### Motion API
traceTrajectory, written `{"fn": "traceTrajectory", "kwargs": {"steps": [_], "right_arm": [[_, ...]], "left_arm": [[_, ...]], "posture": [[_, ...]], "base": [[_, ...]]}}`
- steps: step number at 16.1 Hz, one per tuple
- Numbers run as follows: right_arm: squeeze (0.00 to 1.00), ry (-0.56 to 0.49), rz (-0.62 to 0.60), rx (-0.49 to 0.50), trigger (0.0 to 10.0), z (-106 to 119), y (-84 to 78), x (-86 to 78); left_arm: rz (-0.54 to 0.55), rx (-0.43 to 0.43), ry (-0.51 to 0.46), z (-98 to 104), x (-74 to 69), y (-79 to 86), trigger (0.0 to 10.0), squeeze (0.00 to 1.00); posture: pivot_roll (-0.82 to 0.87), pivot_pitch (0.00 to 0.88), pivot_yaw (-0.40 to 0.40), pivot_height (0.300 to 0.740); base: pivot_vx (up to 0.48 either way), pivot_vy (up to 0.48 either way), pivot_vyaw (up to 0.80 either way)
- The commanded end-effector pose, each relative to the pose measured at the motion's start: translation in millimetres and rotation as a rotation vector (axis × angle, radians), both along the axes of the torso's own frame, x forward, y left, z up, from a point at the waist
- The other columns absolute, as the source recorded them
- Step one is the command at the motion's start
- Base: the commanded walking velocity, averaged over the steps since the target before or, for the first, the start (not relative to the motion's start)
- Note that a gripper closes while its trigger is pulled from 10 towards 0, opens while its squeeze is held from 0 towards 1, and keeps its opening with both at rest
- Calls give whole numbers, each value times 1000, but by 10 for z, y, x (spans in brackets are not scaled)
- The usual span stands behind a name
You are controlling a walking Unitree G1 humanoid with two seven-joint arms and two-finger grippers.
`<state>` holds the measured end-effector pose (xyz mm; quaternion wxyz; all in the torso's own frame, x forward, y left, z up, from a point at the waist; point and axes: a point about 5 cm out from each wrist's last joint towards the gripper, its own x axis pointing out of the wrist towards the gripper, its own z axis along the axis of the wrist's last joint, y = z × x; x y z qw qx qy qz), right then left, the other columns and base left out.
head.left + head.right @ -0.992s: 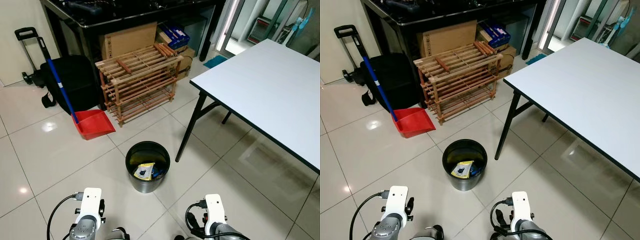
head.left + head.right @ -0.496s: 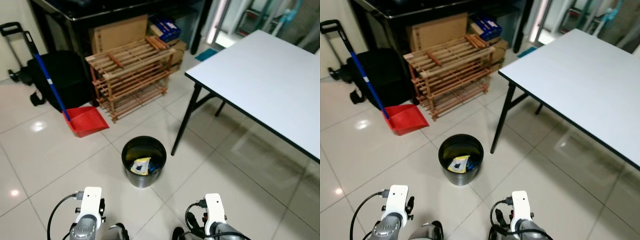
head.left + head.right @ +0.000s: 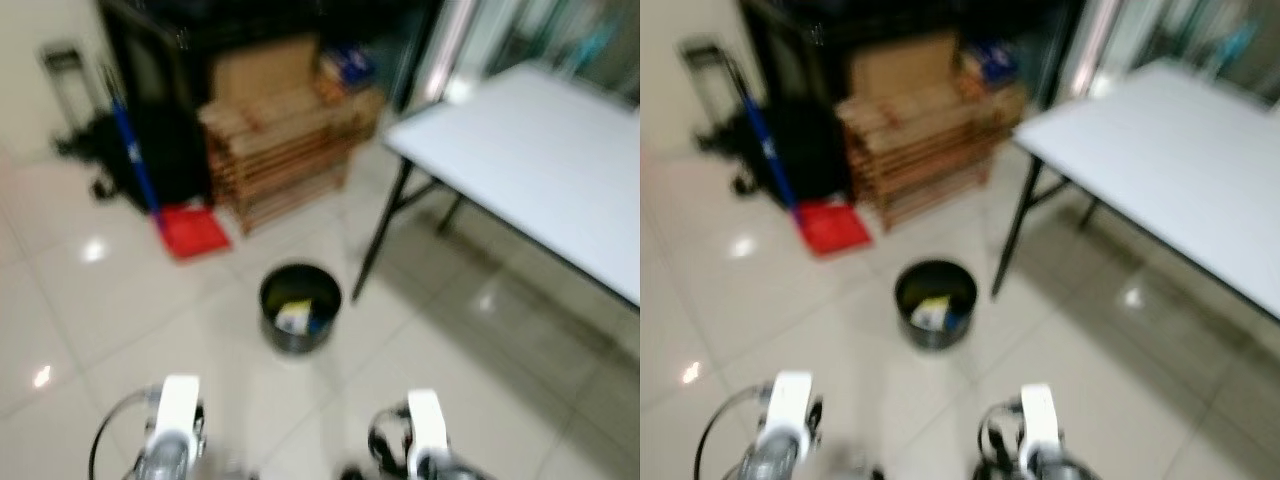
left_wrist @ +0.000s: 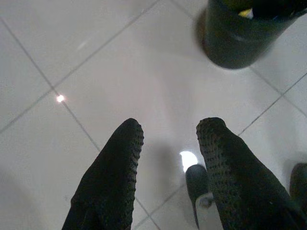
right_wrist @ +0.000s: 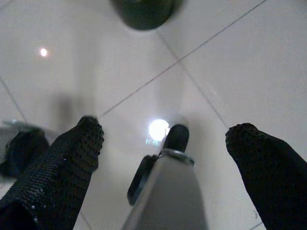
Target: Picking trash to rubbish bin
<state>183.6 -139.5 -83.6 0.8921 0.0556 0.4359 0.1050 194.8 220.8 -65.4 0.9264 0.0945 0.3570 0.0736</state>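
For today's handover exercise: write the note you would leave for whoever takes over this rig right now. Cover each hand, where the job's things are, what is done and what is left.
Left hand: open, holding nothing, high over the floor tiles.
Right hand: open wide, holding nothing, also high over the tiles.
Bin: black, on the floor ahead, near the table leg. It already holds some trash, yellow and white.
Red dustpan sits beyond the bin, by the wooden rack.
Done: at least some trash is binned.
Left: the head views are blurred, so look again for loose trash on the floor before any further pick.
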Motion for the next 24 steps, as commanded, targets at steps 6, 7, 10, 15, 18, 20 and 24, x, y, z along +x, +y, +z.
{"fn": "traceTrajectory", "kwargs": {"steps": [6,7,10,15,18,20,24], "right_arm": [[0,3,-17,-11,10000,0,-71,-1],[0,4,-17,-10,10000,-2,-70,-4],[0,6,-13,-11,10000,-2,-70,-4],[0,7,-11,-10,10000,-2,-69,-4],[0,7,-13,-9,10000,-3,-66,-4],[0,7,-14,-10,10000,-1,-64,-1],[0,12,-20,-7,10000,-4,-68,-5]], "left_arm": [[14,-23,-4,-5,8,-41,10000,0],[19,-26,-8,-1,11,-35,10000,0],[17,-21,-5,-1,13,-32,10000,0],[20,-25,-13,5,21,-34,10000,0],[18,-31,-14,6,25,-38,10000,0],[14,-33,-13,7,30,-41,10000,0],[9,-38,-10,7,34,-49,10000,0]], "posture": [[-14,105,-72,740],[-13,105,-72,740],[-14,106,-72,740],[-12,104,-73,740],[-13,104,-72,740],[-12,104,-72,740],[-11,101,-71,740]], "base": [[142,0,0],[472,0,0],[475,0,0],[0,0,0],[0,0,0],[0,0,0],[0,0,-144]]}}
